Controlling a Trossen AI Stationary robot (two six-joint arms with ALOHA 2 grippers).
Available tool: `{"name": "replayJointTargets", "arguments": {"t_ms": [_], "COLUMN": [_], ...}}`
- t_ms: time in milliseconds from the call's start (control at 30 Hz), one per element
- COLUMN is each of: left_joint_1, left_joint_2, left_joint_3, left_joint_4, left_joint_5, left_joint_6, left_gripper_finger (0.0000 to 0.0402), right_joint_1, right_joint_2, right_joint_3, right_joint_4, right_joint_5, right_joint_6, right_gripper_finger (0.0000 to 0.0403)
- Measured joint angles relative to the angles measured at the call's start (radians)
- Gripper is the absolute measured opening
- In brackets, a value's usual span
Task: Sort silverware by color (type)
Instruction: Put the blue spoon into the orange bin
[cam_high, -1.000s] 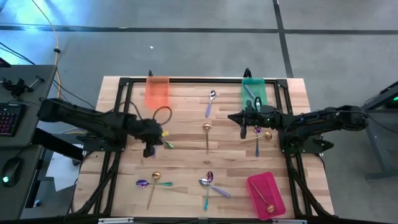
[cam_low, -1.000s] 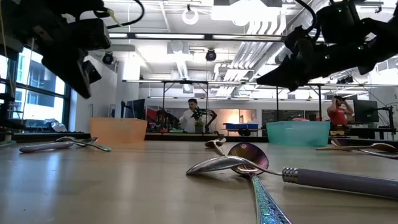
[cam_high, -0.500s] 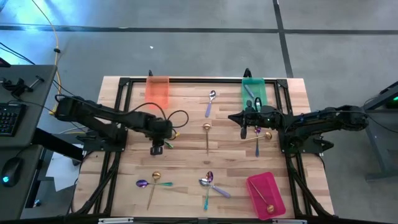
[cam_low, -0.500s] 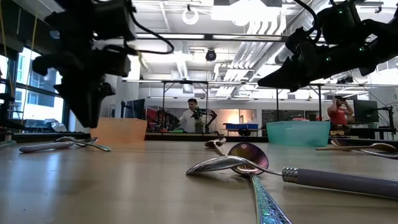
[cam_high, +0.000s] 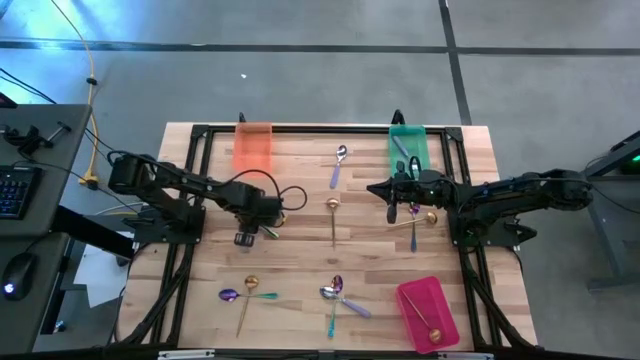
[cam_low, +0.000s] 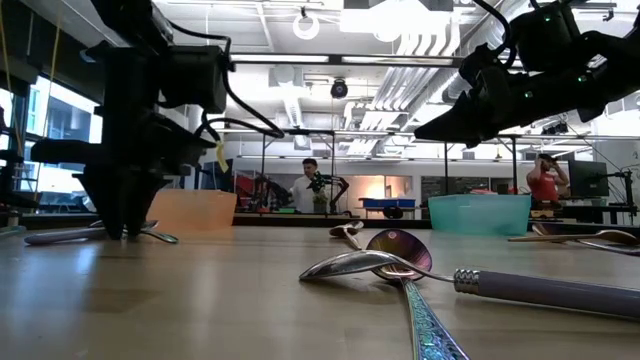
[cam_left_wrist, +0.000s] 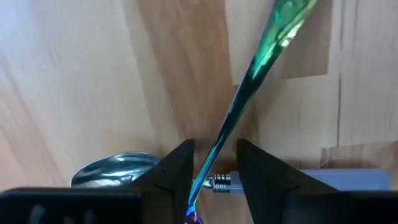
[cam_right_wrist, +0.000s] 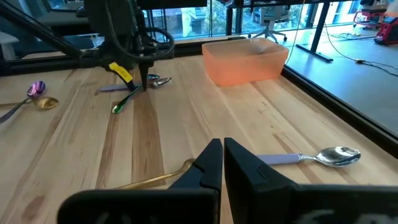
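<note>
My left gripper (cam_left_wrist: 215, 169) points straight down at the table's left middle (cam_high: 246, 238), open. Its fingers stand on either side of an iridescent purple-green spoon's handle (cam_left_wrist: 249, 87). That spoon lies across a silver spoon, whose bowl (cam_left_wrist: 115, 171) and lavender handle (cam_left_wrist: 348, 178) rest on the wood. I cannot tell whether the fingers touch either spoon. My right gripper (cam_right_wrist: 221, 163) is shut and empty, and hovers near the green tray (cam_high: 408, 147). More silverware lies scattered: a lavender-handled spoon (cam_high: 338, 165), a gold one (cam_high: 332, 215), and crossed groups (cam_high: 242, 295) (cam_high: 338, 296).
An orange tray (cam_high: 253, 146) stands at the far left. A pink tray (cam_high: 428, 312) at the near right holds a gold spoon. A gold spoon (cam_high: 420, 220) and a purple one (cam_high: 413, 209) lie under the right arm. A black frame runs round the table's edges. People stand in the room beyond.
My left gripper has sunk from well above the table down to the crossed spoons at the left middle. It has tipped from a slant to pointing straight down. The spoons lie where they were.
</note>
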Motion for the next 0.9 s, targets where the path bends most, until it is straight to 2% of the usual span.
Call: {"name": "replayJointTargets", "arguments": {"t_ms": [233,500,733,900], "left_joint_1": [-0.001,0.038,0.212,0.427], "left_joint_2": [0.0,-0.015,-0.135,-0.229], "left_joint_3": [-0.001,0.064,0.115,0.15], "left_joint_4": [-0.001,-0.009,-0.019,-0.023], "left_joint_5": [0.012,-0.036,-0.011,-0.052], "left_joint_6": [0.077,0.052,-0.126,-0.35], "left_gripper_finger": [0.0016,0.0005,0.0005,0.0004], "right_joint_1": [0.0,0.0,0.0,0.0], "right_joint_2": [0.0,0.0,0.0,0.0], "right_joint_3": [0.0,0.0,0.0,0.0], "right_joint_4": [-0.002,-0.002,-0.004,-0.011], "right_joint_5": [0.001,0.002,0.005,0.005], "right_joint_6": [0.0,0.0,-0.013,-0.017], "right_gripper_finger": [0.0,0.0,0.0,0.0]}}
